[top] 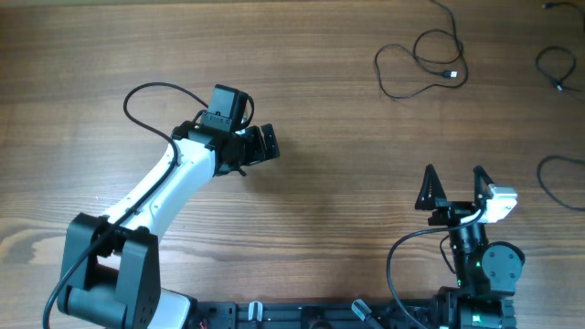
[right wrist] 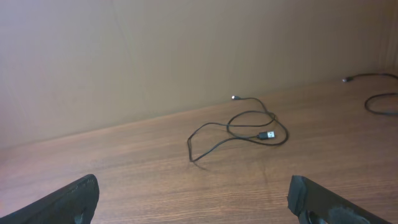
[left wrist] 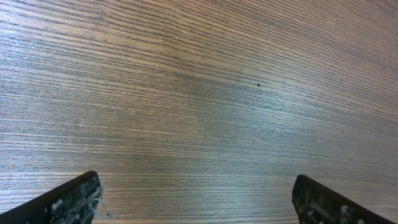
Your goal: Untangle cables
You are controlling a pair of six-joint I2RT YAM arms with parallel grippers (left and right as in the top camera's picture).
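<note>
Three thin black cables lie apart at the table's far right. One cable [top: 448,73] is a loose loop with a plug end, and the right wrist view shows it [right wrist: 267,134] well ahead of the fingers. A second cable [top: 538,62] and a third cable [top: 538,175] run along the right edge. My left gripper [top: 265,144] is open over bare wood at centre left, far from all three, with nothing between its fingers [left wrist: 196,180]. My right gripper [top: 453,178] is open near the front right, empty [right wrist: 194,183], short of the looped cable.
The left arm's own thicker black cable [top: 151,90] loops above its wrist. Another cable [right wrist: 368,102] shows at the right edge of the right wrist view. Bare wooden table [top: 320,210] lies between the two arms. A pale wall stands behind the table's far edge.
</note>
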